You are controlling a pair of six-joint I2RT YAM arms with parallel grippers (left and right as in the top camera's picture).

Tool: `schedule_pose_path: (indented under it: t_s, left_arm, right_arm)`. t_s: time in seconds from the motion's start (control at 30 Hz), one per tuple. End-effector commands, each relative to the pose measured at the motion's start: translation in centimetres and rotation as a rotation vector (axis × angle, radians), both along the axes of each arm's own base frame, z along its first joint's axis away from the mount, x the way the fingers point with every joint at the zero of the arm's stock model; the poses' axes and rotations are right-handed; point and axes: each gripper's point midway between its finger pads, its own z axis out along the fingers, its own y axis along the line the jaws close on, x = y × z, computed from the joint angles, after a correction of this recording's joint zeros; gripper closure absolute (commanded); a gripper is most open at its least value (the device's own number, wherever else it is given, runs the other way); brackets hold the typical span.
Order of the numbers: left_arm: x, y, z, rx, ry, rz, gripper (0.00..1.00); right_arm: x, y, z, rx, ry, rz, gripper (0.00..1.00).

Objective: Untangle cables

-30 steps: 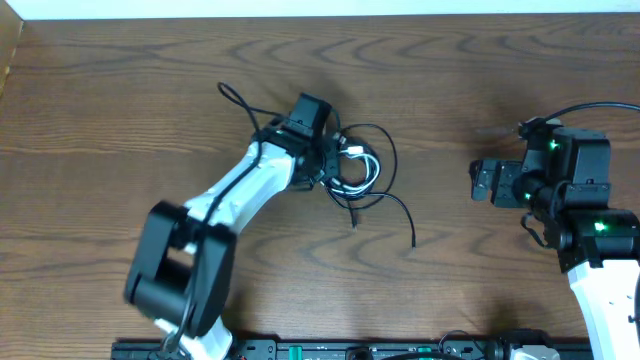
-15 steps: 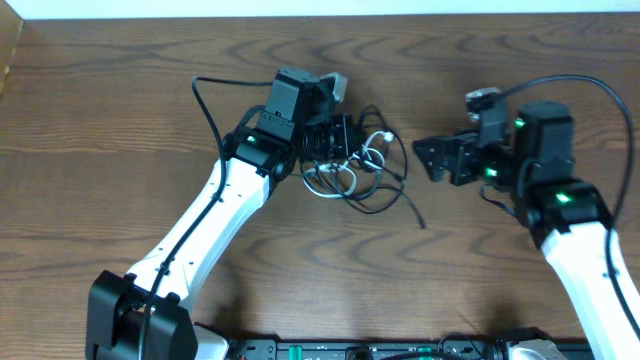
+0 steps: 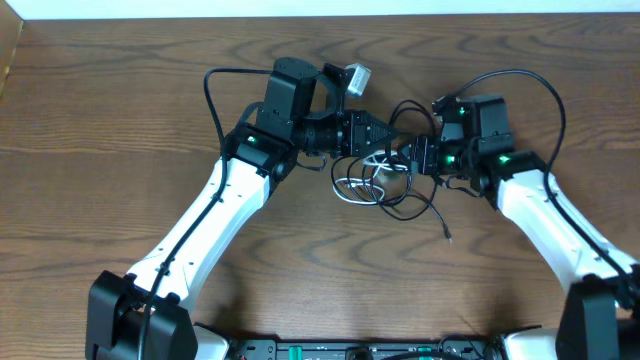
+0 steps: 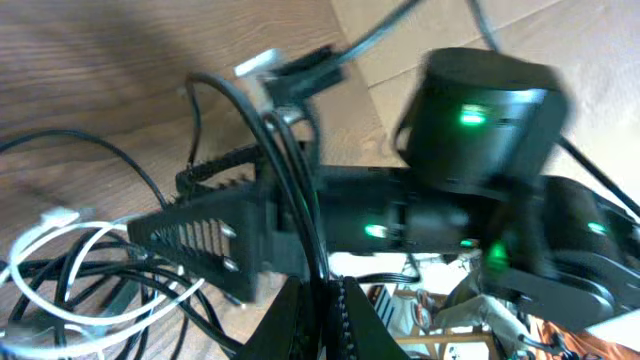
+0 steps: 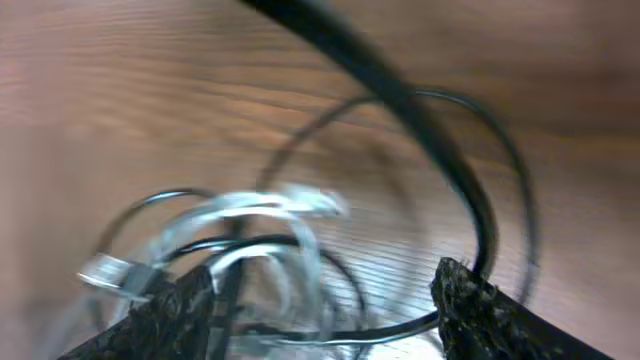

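The cables (image 3: 375, 185) hang in a tangle above the table between the two grippers: a white cord (image 3: 362, 176) looped among thin black ones, with one black end trailing off (image 3: 446, 236). My left gripper (image 3: 378, 137) is shut on black cords; in the left wrist view they run up from between its closed jaws (image 4: 322, 292), with the white cord (image 4: 60, 250) to the left. My right gripper (image 3: 411, 158) faces it from the right, open. In the blurred right wrist view its fingers (image 5: 190, 310) stand wide apart around white loops (image 5: 250, 235) and a black cord (image 5: 455, 175).
The brown wooden table (image 3: 120, 100) runs to a pale back edge (image 3: 300, 8). Thick black arm cables loop at the left (image 3: 213, 90) and at the right (image 3: 548, 90). A black rail (image 3: 330, 350) lines the front edge. In the left wrist view the right gripper's body (image 4: 480, 120) fills much of the frame.
Both arms swung inward. The left gripper carried the cords rightward. The right gripper moved left from the table's right side and now meets the tangle.
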Motion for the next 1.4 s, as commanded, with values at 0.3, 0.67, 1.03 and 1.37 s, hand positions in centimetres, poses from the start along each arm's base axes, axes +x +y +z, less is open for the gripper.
schedule_pose_path:
  t_s: [0.3,0.67,1.03,1.37]
  left_arm:
    - [3.6,7.2,2.0,-0.021,-0.007,0.160,0.92]
    - [7.7,16.6,-0.4,0.107,0.025,0.463,0.92]
    - [7.1,25.4,-7.4,0.591,0.160,0.832,0.92]
    - [5.6,34.5,-8.6,0.771,0.253,1.114,0.92]
  right_arm:
    - [-0.6,-10.5,-3.3,-0.416,0.105,-0.461,0.89]
    - [1.1,-10.8,2.8,-0.342,-0.059,-0.460,0.99]
    - [-1.4,-18.2,20.5,-0.483,-0.514,-0.761,0.99]
    - [-4.9,-26.4,20.8,-0.557,-0.447,-0.968,0.99]
